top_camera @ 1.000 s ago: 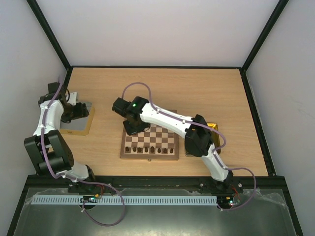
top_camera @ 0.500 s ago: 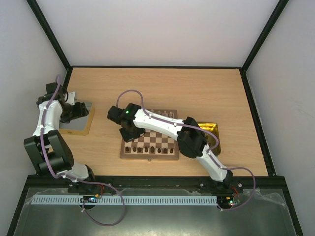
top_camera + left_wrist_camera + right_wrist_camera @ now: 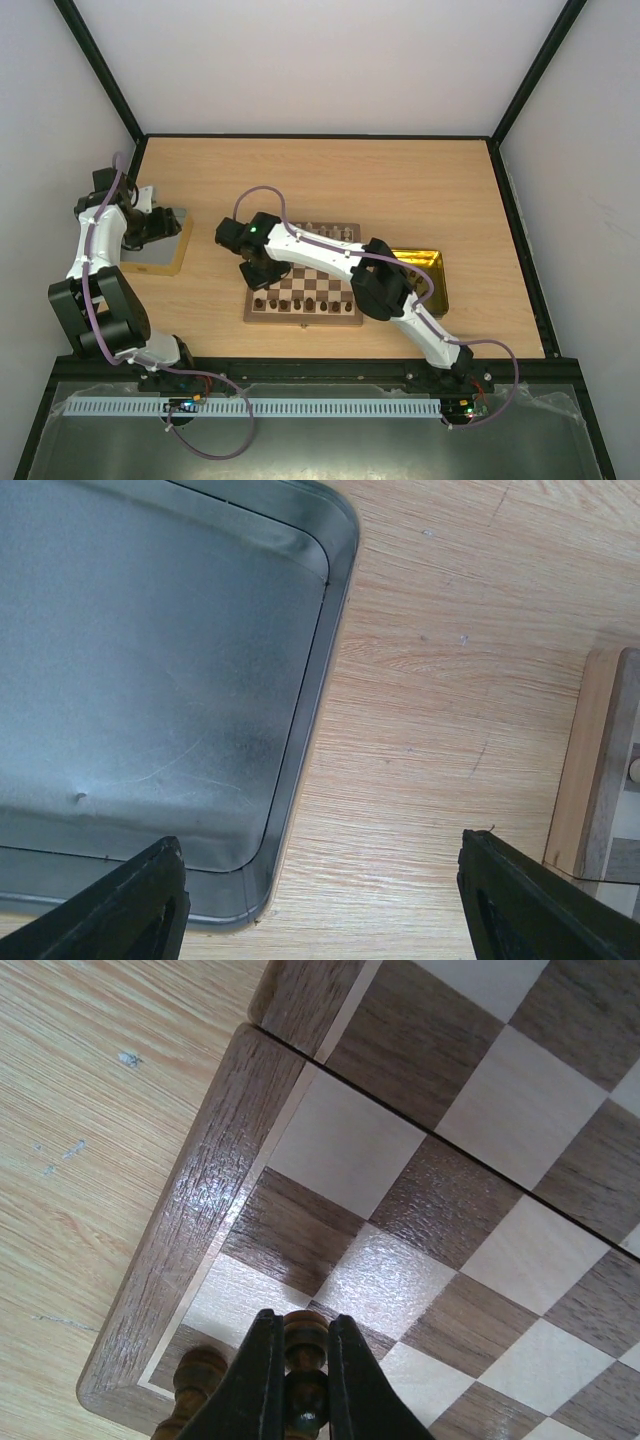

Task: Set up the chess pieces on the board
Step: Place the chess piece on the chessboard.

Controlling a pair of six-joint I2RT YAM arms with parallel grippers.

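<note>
While left gripper (image 3: 322, 885) gapes, right gripper (image 3: 303, 1318) clamps dark piece (image 3: 305, 1348), axis along fingers (image 3: 252, 1385)

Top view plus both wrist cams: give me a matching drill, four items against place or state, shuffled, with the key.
Column one:
1. left jaws
2. right jaws
3. gold tray
4. silver tray

Column two:
a. right of the chessboard
b. shut on a dark chess piece
c. wide open, nothing between them
d. far left of the chessboard

Pairs: 1-c, 2-b, 3-a, 4-d
</note>
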